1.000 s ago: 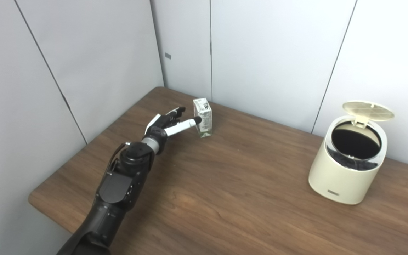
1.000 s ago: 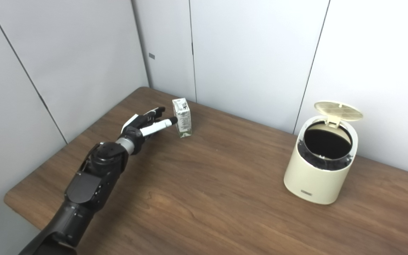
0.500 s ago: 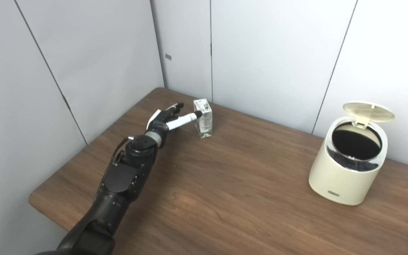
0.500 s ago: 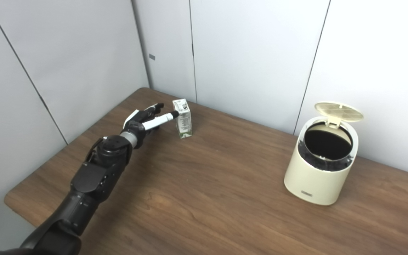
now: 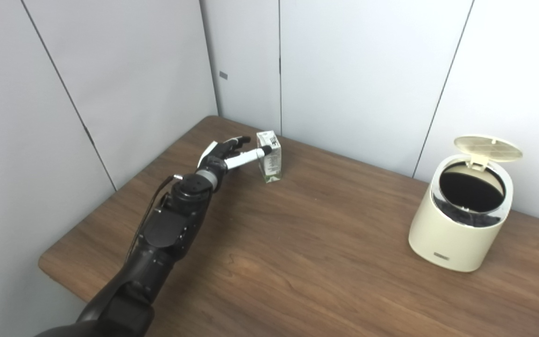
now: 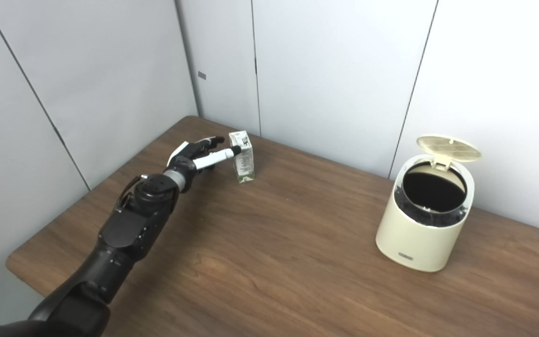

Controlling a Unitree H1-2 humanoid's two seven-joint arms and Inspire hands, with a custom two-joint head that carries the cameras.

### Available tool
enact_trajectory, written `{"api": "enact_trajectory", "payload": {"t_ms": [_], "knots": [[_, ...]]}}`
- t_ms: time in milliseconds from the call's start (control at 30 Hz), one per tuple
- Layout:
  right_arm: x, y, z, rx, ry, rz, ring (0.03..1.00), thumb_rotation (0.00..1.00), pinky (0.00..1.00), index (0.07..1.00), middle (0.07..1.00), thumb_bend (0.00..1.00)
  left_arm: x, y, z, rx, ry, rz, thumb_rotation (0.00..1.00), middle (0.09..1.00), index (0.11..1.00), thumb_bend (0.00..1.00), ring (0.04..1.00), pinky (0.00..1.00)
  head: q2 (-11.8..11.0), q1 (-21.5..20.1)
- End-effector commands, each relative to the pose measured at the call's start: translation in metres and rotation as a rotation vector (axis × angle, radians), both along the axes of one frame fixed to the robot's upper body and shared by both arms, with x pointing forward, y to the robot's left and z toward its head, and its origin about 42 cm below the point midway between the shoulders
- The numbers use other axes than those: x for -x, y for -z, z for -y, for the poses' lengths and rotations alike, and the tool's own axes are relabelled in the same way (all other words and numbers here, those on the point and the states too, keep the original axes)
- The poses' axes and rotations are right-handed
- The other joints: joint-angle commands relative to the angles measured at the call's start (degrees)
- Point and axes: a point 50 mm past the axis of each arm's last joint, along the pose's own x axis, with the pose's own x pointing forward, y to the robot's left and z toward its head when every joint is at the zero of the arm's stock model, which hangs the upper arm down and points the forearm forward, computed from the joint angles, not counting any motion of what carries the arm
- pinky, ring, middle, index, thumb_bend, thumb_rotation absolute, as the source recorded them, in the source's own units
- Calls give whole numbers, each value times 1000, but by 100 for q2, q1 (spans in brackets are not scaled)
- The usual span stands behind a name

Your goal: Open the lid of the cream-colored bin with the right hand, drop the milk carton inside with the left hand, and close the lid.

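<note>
Fingers (image 5: pixel 234 142) of the left hand (image 5: pixel 226 153) extend spread, empty, one tip in front of the upright milk carton (image 5: pixel 269 156); right hand barely in view.

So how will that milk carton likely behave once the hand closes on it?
The milk carton stands tall on a narrow base, so a sideways nudge from the left hand could tip it. Its flat sides probably grip well. It's likely light; whether it's full cannot be seen.
</note>
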Motion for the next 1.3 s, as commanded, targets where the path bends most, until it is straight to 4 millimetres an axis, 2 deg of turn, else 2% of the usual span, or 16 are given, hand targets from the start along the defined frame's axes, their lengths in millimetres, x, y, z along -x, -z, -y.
{"api": "enact_trajectory", "payload": {"t_ms": [0, 300, 433, 567, 667, 733, 867, 1067, 1267], "knots": [[-3, -15, 2, 22, 0, 78, 501, 0, 422, 490, 586, 455, -12, -19, 1, -19, 20, 36, 370, 996, 983, 1000, 983, 909, 8, 3], [1, -17, -1, 7, -2, 74, 497, 0, 422, 487, 585, 457, -17, -17, 5, -42, 43, 13, 317, 1000, 986, 1000, 995, 909, 29, -97], [3, -19, -1, 9, 2, 76, 503, 0, 422, 487, 590, 458, -19, -19, 8, -147, 69, -12, 339, 1000, 983, 1000, 1000, 976, 43, -135], [4, -18, 0, 3, 5, 73, 509, 0, 423, 487, 595, 458, -22, -18, 9, -156, 62, -16, 303, 1000, 977, 1000, 1000, 998, 39, -164], [6, -19, -1, 0, 12, 65, 505, 0, 422, 487, 594, 458, -23, -16, 10, -133, 61, -16, 298, 972, 969, 1000, 982, 981, 50, -208], [7, -19, 0, 5, 4, 72, 511, 0, 422, 487, 600, 459, -23, -14, 10, -88, 64, -13, 230, 987, 988, 1000, 981, 942, 55, -224], [8, -18, 0, 13, 7, 67, 517, 0, 423, 487, 605, 459, -24, -10, 11, -137, 75, -40, 268, 970, 975, 1000, 962, 935, 64, -270], [10, -17, -1, 26, 11, 72, 530, 0, 423, 487, 615, 459, -24, -8, 12, -142, 65, -45, 248, 966, 964, 1000, 978, 994, 68, -325], [14, -18, 2, 32, 9, 68, 548, 0, 424, 488, 629, 459, -23, -3, 13, -192, 45, -58, 216, 855, 907, 1000, 880, 884, 98, -383]]}}
